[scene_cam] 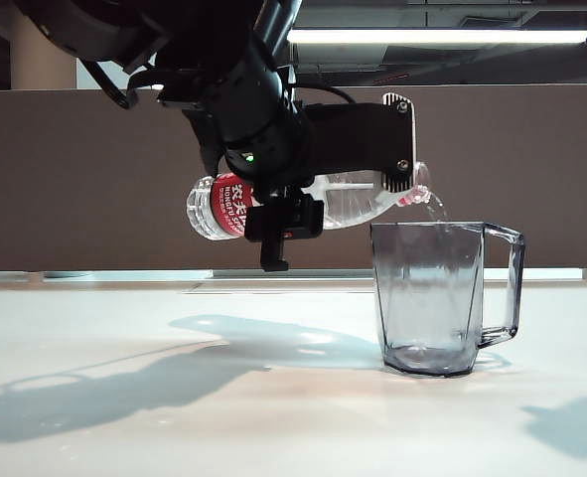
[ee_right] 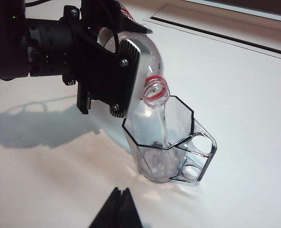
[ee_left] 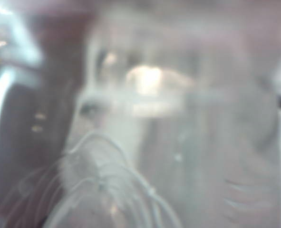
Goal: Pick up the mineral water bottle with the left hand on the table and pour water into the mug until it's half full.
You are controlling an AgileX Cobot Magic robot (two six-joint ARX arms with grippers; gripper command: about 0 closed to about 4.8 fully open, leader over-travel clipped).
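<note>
Far left in the exterior view: bare white table (scene_cam: 94,397), only the arm's shadow lying across it. Moving right, well above the tabletop, the mineral water bottle (scene_cam: 273,204) hung almost level, base to the left, open mouth to the right and dipped slightly down. Clamped round the bottle's middle at the red-and-white label: the left gripper (scene_cam: 278,224), black fingers pinching the clear body from both sides, green light glowing just above. Bottle base stuck out left of the gripper, neck and red ring stuck out right past the grey-edged black plate of the wrist.

Further right, the mouth sat just over the near rim of the mug (scene_cam: 437,298), not touching it. Thin stream of water (scene_cam: 434,207) dropped from the mouth into the mug; only a shallow layer seen at the bottom. Mug upright on the table, handle turned to the right, away from the arm.

Left wrist view: a blur of clear ribbed plastic pressed close against the lens, nothing sharper to tell.

Right wrist view: looked down on the bottle mouth (ee_right: 156,90), the mug (ee_right: 171,142) beneath it, and the left gripper's body behind. Right gripper (ee_right: 117,209) low and near the camera, well apart from the mug, dark fingertips pressed together and holding nothing.
</note>
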